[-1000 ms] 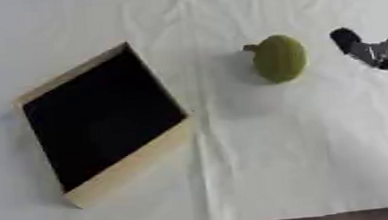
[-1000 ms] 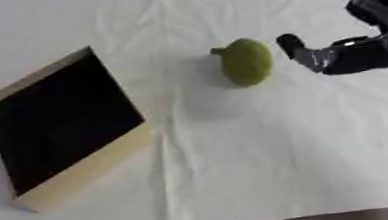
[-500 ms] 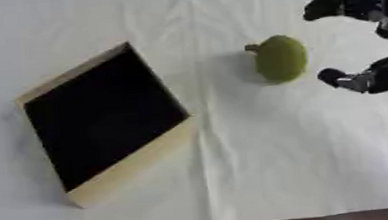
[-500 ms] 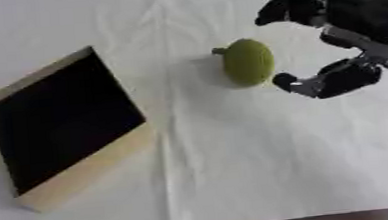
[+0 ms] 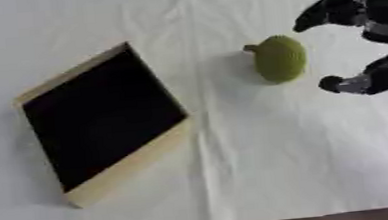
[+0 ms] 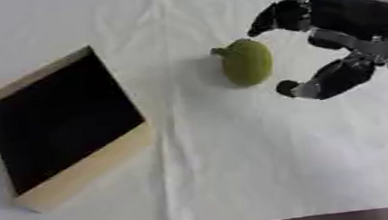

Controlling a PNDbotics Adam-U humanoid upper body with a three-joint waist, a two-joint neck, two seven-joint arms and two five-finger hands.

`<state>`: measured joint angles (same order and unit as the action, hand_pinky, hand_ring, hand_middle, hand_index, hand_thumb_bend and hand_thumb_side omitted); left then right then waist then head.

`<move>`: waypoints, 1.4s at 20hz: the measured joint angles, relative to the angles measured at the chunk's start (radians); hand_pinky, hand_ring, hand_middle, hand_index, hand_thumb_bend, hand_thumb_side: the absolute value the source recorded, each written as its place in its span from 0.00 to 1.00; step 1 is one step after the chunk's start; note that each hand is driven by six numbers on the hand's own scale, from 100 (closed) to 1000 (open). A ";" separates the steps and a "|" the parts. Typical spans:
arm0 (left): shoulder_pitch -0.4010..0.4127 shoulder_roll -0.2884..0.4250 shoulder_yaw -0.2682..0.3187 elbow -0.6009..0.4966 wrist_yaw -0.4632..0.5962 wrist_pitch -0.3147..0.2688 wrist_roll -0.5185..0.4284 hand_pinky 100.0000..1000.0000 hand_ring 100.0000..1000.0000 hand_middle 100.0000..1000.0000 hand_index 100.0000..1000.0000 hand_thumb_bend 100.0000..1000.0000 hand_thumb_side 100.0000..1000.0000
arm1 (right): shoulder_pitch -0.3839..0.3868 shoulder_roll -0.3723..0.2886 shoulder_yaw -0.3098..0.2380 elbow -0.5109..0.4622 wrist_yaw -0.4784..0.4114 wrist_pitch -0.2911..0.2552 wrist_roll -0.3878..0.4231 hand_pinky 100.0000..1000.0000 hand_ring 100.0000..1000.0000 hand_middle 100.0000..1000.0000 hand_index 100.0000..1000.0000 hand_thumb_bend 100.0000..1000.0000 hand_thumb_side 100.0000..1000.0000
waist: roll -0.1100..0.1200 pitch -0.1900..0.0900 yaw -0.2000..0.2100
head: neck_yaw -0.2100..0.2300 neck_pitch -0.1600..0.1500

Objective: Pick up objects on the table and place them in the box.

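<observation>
My right hand [image 6: 341,44] comes in from the right side, spread wide in a C, fingers [image 6: 281,16] arched above and beyond the green fruit [image 6: 247,62], thumb [image 6: 305,88] low and on the near side. It grasps nothing; there is a visible gap of cloth between the fruit and both fingertips and thumb. The fruit is olive green, oval, with a small stem nub on its upper left, lying on the white cloth [image 5: 263,156] that covers the table, just beside the open mouth of my hand. The box [image 5: 102,121] sits well apart to the left: pale wooden rim, black inside, turned askew so one corner points toward me. Nothing shows inside it. Creases in the cloth run down the middle, between box and fruit. My left hand shows in neither view.
</observation>
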<state>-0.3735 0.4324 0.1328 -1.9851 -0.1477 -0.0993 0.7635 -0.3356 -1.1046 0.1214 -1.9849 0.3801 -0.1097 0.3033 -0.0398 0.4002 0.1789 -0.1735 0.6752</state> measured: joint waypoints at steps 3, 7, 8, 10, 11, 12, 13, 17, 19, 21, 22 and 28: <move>-0.003 0.000 0.000 0.000 0.002 -0.001 -0.001 0.54 0.58 0.60 0.71 0.98 0.81 | -0.017 0.000 0.012 0.000 -0.015 0.034 0.034 0.87 0.85 0.79 0.90 0.39 0.00 | 0.000 0.000 0.001 | -0.003 0.000; -0.005 0.000 0.000 0.000 0.004 0.000 -0.002 0.54 0.58 0.60 0.71 0.97 0.81 | -0.026 0.000 0.017 0.000 -0.022 0.058 0.062 0.87 0.85 0.78 0.92 0.33 0.00 | -0.001 0.000 0.005 | -0.006 0.000; -0.005 0.000 0.000 0.000 0.006 0.000 -0.003 0.54 0.58 0.60 0.71 0.97 0.81 | -0.030 0.000 0.021 0.000 -0.021 0.066 0.070 0.87 0.86 0.78 0.93 0.33 0.00 | -0.002 0.000 0.007 | -0.007 0.000; -0.005 0.000 -0.001 0.000 0.007 0.000 -0.003 0.54 0.58 0.60 0.71 0.97 0.81 | -0.043 0.000 0.025 0.000 -0.015 0.087 0.086 0.87 0.86 0.78 0.93 0.33 0.00 | -0.005 0.000 0.007 | -0.011 0.000; -0.006 0.000 -0.002 0.000 0.007 0.000 -0.004 0.54 0.58 0.60 0.71 0.97 0.81 | -0.047 0.001 0.029 0.000 -0.010 0.098 0.094 0.87 0.86 0.78 0.94 0.33 0.00 | -0.005 0.000 0.009 | -0.013 0.000; -0.006 0.000 -0.004 0.000 0.007 0.001 -0.004 0.54 0.58 0.60 0.71 0.97 0.81 | -0.052 0.001 0.034 0.000 -0.004 0.109 0.100 0.87 0.86 0.78 0.94 0.34 0.00 | -0.005 0.000 0.011 | -0.015 0.000; -0.006 0.000 -0.006 0.000 0.007 0.001 -0.004 0.54 0.58 0.60 0.71 0.97 0.81 | -0.056 0.002 0.037 0.000 0.004 0.120 0.107 0.87 0.86 0.79 0.94 0.34 0.00 | -0.005 0.000 0.013 | -0.016 0.000; -0.007 0.000 -0.006 0.000 0.008 0.002 -0.006 0.54 0.58 0.60 0.71 0.97 0.81 | -0.070 0.012 0.047 0.000 0.038 0.161 0.124 0.87 0.86 0.79 0.94 0.35 0.00 | -0.005 0.000 0.014 | -0.019 0.000; -0.008 0.000 -0.006 0.000 0.008 0.002 -0.006 0.54 0.58 0.60 0.71 0.97 0.81 | -0.076 0.019 0.048 0.000 0.049 0.178 0.127 0.87 0.86 0.80 0.94 0.34 0.00 | -0.005 0.000 0.015 | -0.023 0.000; -0.008 0.000 -0.006 0.000 0.008 0.002 -0.006 0.54 0.58 0.60 0.71 0.97 0.81 | -0.080 0.023 0.052 0.000 0.053 0.197 0.130 0.87 0.86 0.80 0.94 0.34 0.00 | -0.005 0.000 0.017 | -0.025 0.000; -0.009 0.000 -0.006 0.000 0.008 0.002 -0.006 0.54 0.58 0.60 0.71 0.97 0.81 | -0.083 0.028 0.053 0.000 0.054 0.206 0.133 0.88 0.87 0.80 0.94 0.34 0.00 | -0.005 0.000 0.018 | -0.025 0.000; -0.013 0.000 -0.006 0.000 0.009 0.003 -0.007 0.54 0.58 0.60 0.71 0.97 0.81 | -0.102 0.045 0.066 0.000 0.059 0.268 0.159 0.88 0.87 0.80 0.93 0.35 0.00 | -0.005 0.000 0.020 | -0.031 0.000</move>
<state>-0.3862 0.4321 0.1265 -1.9851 -0.1391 -0.0964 0.7568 -0.4375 -1.0599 0.1874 -1.9849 0.4396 0.1579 0.4623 -0.0449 0.4001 0.1985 -0.2043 0.6751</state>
